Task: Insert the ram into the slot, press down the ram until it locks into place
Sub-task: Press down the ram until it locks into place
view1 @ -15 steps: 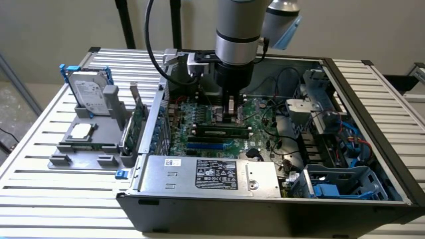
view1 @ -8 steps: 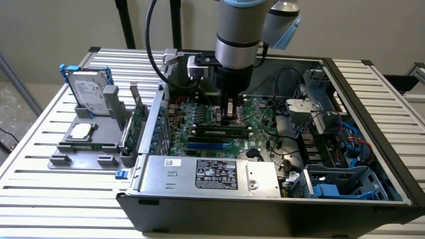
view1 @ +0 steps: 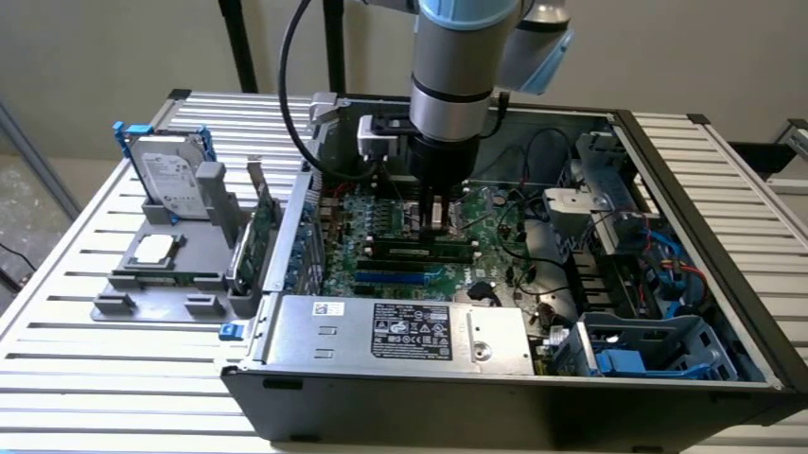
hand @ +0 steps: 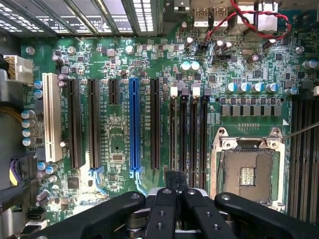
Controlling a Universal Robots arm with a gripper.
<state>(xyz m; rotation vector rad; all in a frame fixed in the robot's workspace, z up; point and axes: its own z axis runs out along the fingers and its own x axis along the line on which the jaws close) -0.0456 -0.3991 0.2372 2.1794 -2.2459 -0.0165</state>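
**Item:** the ram (view1: 419,250). A long green stick with dark chips along its face. It stood on edge in the slot (view1: 417,260) and ran across the exterior view.

**Handling, as judged:** the press wanted a straight downward push at mid-length so that both end latches caught together. Any tilt would likely have seated one end only.

**Condition:** the stick looked level along its length. The latches were too small to read.

**Attending:** the gripper (view1: 436,225) was poised over the stick's middle, its fingertips (hand: 170,180) drawn together into one dark tip. They were not pinching the top edge; whether they bore on it could not be told.

**Adjacent:** the blue connector strip (hand: 133,124) was near the slot. The bare processor socket (hand: 247,172) lay on the far side of the memory sockets.

**Outlying:** the upright expansion card (view1: 261,236) sat in the grey fixture (view1: 158,279), outside the case (view1: 505,397) and well apart.
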